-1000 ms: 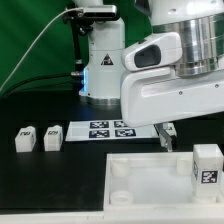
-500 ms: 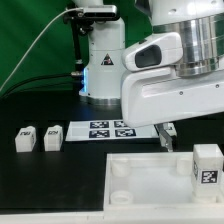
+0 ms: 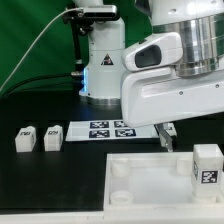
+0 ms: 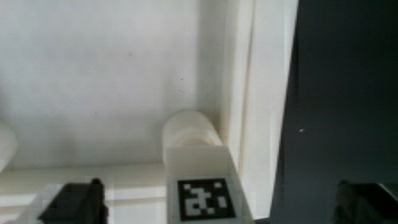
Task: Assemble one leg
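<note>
Gripper (image 4: pixel 217 204) fingers are spread wide and hold nothing. One white leg (image 4: pixel 196 150) stands between them, not touched. Its tag (image 4: pixel 205 197) shows only black and white squares.

The worktop (image 3: pixel 60 185) is black, and the backdrop (image 3: pixel 25 45) behind it is green. The tabletop (image 3: pixel 150 178) is plain white. The leg (image 3: pixel 207 165) at four o'clock is white with a black-and-white square tag, as are the two other legs (image 3: pixel 25 139) (image 3: pixel 53 136) at nine o'clock. The marker board (image 3: pixel 110 129) is white with black-and-white tags. My gripper (image 4: pixel 217 205) has black fingers (image 4: pixel 71 203).
</note>
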### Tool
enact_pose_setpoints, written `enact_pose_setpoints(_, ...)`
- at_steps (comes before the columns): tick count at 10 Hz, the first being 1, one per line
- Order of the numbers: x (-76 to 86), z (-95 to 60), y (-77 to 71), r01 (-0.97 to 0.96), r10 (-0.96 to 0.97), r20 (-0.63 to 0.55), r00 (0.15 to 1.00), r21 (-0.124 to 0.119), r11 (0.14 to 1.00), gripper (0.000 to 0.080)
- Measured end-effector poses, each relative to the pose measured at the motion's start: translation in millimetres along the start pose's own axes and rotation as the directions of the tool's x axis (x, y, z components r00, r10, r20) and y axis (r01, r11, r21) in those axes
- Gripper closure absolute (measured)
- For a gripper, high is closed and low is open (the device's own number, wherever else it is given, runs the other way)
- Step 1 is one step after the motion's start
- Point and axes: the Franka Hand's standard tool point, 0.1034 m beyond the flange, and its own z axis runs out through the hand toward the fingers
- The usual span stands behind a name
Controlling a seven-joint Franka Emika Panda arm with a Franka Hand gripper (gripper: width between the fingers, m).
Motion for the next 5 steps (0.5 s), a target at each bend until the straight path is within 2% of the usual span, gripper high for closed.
enact_pose_setpoints(1, 0.5, -1.1, 0.7, 0.007, -0.007, 0.064, 0.998, -0.003, 1.000, 0.0151)
enact_pose_setpoints(2, 0.9, -2.2, 3.2, 0.015, -0.012, 0.205, 0.979, -0.010, 1.000, 0.0151)
enact_pose_setpoints(3, 7.9, -1.0, 6.0, 0.017, -0.013, 0.319, 0.948, -0.010, 1.000, 0.0151)
enact_pose_setpoints(4, 9.5, 4.3, 6.6, -0.003, 0.009, 0.418, 0.908, -0.014, 1.000, 0.0151)
enact_pose_setpoints(5, 2.9, 11.8, 5.6, -0.027, 0.038, 0.507, 0.861, -0.028, 0.999, 0.0151)
